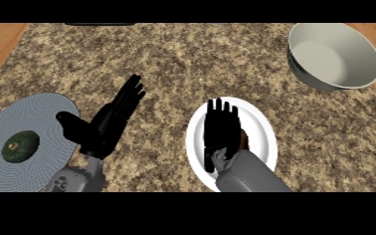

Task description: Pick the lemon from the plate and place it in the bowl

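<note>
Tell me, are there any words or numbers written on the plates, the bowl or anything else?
None: no word, number or sign shows on the white plate, the grey plate, the bowl, the counter, the left hand or the right hand, which hides the white plate's middle.
</note>
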Robot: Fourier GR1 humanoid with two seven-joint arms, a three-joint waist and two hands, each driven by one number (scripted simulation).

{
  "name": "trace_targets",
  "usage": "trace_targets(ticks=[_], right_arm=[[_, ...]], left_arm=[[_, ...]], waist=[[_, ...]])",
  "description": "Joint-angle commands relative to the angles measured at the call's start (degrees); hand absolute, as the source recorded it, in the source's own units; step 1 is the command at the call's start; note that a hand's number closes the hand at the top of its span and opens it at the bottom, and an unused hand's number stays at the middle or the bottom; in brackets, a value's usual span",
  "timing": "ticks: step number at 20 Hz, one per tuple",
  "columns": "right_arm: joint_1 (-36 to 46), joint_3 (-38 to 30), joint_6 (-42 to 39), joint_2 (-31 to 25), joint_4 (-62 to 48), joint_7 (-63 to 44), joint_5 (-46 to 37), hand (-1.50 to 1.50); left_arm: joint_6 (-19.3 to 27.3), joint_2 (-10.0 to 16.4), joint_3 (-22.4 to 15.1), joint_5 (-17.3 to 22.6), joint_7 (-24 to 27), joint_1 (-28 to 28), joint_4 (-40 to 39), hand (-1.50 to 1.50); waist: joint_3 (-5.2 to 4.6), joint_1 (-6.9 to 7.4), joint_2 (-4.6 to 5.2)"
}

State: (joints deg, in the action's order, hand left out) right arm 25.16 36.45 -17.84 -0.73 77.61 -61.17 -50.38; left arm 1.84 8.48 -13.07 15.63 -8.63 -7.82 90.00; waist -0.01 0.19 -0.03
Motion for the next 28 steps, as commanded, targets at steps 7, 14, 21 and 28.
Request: trace_targets(ticks=[7,14,21,28], right_arm=[[-1.5,1.5,4.2,0.7,-2.9,-3.6,-1.6,-1.5],[-2.0,-1.7,5.8,-2.3,-7.3,9.8,-5.5,1.5],[3.0,4.4,8.7,0.7,-8.9,3.0,-2.5,1.5],[1.0,2.9,3.4,-5.2,-1.4,9.6,-8.7,1.5]], left_arm=[[-2.9,-0.1,2.3,-1.0,0.0,2.7,0.9,0.0],[-3.3,-0.9,3.4,-2.8,-1.1,1.2,1.3,0.0],[-3.7,-3.7,2.6,-4.1,-0.7,2.4,1.3,0.0],[-5.1,-3.1,5.8,-3.6,-0.4,-0.8,-2.3,0.0]], waist=[[0.01,0.09,0.01],[0.01,-0.01,0.0],[0.01,0.29,0.04],[0.0,-0.4,-0.02]])
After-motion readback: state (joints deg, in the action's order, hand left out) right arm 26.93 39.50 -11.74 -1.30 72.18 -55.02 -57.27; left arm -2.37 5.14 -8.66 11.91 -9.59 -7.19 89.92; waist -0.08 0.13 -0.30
